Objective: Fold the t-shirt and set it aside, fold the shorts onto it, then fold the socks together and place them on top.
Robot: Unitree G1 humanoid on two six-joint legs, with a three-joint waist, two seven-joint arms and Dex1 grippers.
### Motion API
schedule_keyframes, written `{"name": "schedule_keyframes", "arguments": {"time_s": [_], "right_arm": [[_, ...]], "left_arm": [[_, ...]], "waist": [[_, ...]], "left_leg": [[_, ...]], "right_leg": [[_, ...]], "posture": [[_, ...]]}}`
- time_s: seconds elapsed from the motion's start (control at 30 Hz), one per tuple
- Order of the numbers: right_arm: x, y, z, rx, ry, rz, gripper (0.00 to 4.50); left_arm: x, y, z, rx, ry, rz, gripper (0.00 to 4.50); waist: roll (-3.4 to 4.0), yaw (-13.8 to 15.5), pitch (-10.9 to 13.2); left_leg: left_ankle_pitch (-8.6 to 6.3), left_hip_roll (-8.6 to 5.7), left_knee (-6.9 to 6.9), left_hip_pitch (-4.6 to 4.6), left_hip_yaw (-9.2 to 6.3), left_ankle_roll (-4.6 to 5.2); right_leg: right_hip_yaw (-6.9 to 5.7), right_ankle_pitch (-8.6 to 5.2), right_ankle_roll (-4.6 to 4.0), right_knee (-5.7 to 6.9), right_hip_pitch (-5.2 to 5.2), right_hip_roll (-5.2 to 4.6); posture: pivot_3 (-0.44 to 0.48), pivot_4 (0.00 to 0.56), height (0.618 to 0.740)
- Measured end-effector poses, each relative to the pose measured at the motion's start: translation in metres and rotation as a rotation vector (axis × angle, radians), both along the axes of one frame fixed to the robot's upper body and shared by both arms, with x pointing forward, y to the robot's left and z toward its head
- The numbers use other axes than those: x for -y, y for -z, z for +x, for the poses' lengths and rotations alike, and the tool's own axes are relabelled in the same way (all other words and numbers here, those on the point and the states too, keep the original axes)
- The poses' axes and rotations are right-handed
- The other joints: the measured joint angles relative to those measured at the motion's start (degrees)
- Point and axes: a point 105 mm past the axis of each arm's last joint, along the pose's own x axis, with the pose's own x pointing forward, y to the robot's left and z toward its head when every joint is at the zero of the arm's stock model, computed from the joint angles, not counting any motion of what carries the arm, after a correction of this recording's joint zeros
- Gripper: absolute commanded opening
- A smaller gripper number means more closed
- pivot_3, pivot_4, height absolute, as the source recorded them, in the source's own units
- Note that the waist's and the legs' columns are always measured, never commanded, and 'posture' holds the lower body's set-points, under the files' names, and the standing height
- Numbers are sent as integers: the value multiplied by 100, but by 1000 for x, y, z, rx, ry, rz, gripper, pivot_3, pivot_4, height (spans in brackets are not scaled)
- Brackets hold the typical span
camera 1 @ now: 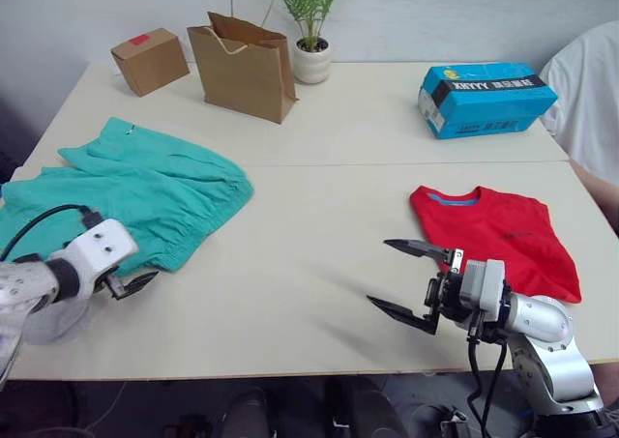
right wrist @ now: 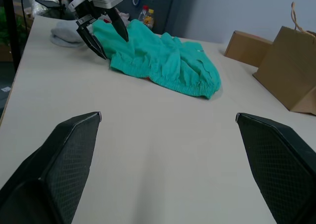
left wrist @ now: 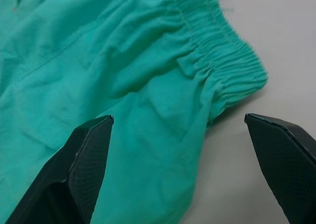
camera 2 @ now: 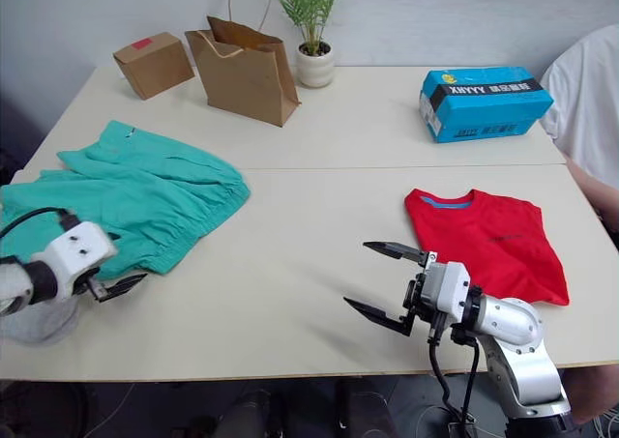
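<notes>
on the table's right, folded t-shirt (camera 1: 498,237) points collar away; both grippers (camera 1: 410,281) (camera 1: 131,285) gape empty.

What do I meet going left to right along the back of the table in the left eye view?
Small cardboard box → brown paper bag → potted plant → blue box → a person's white sleeve.

Blue box (camera 2: 486,102): "XINYYY" on black band.
</notes>
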Motion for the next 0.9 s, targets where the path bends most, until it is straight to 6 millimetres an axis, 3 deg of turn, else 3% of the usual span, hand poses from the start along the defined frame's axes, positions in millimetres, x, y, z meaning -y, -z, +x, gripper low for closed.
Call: {"name": "schedule_keyframes", "arguments": {"time_s": [0.3,0.4,0.47,0.6,0.7,0.9], "right_arm": [[5,5,-2,-29,70,7,4500],[6,5,-2,-25,92,4,4500],[8,5,-2,-23,112,3,4500],[14,8,-6,-36,147,2,4500],[16,11,-8,-46,155,-4,4500],[21,9,-10,-37,181,-15,4500]], "left_arm": [[5,7,35,-83,103,-117,1682],[21,-2,52,-62,154,-209,709],[40,-18,67,-16,222,-286,63],[83,-49,89,49,404,-359,6],[120,-62,99,63,546,-384,6],[199,-47,86,-70,859,-421,6]], "waist": [[-2,95,-1],[-8,140,-3],[-13,195,-4],[-15,241,-5],[-16,236,-5],[-16,210,-4]], "left_leg": [[10,-2,16,5,2,-2],[10,-4,32,-4,-1,0],[11,-2,50,-12,0,3],[6,-6,76,-15,4,11],[4,-7,89,-16,6,14],[3,-7,92,-13,8,11]], "right_leg": [[0,1,2,24,1,1],[-4,4,8,25,2,1],[-5,7,12,29,1,4],[-3,2,25,39,6,3],[-2,2,30,47,8,4],[6,-3,39,60,5,10]], "posture": [[0,150,740],[0,150,740],[0,150,740],[0,150,740],[0,150,740],[0,150,740]]}}
